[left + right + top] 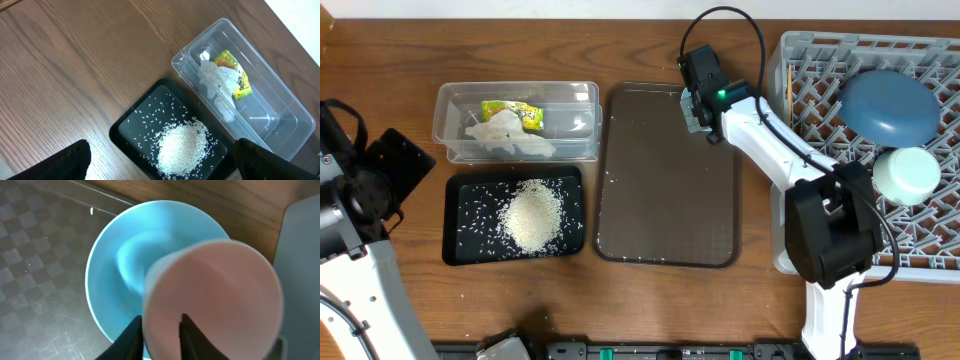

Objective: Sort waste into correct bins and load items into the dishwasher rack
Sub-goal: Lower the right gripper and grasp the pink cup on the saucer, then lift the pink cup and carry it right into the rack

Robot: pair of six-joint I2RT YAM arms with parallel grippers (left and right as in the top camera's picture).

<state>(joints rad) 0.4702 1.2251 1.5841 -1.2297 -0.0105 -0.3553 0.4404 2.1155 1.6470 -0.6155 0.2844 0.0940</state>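
My right gripper [159, 335] is closing on the wall of the pink cup [220, 295], one finger outside it and one inside. The cup stands over a light blue bowl [120, 255] on the brown tray [35, 255]. In the overhead view that gripper [698, 95] hides both. My left gripper [162, 167] hangs open to the left of the black tray [135, 125], which holds a heap of rice [182, 147]. The clear tub [280, 80] contains tissue [215, 80] and a green-and-yellow wrapper [235, 75]. The grey rack [930, 60] carries the dark blue dish [890, 105] and the mint-green bowl [907, 172].
The brown tray [665, 190] lies between the two bins and the rack, with a few stray grains on it. My right arm's base [830, 240] stands in front of the rack. The left arm [360, 190] sits at the table's left side.
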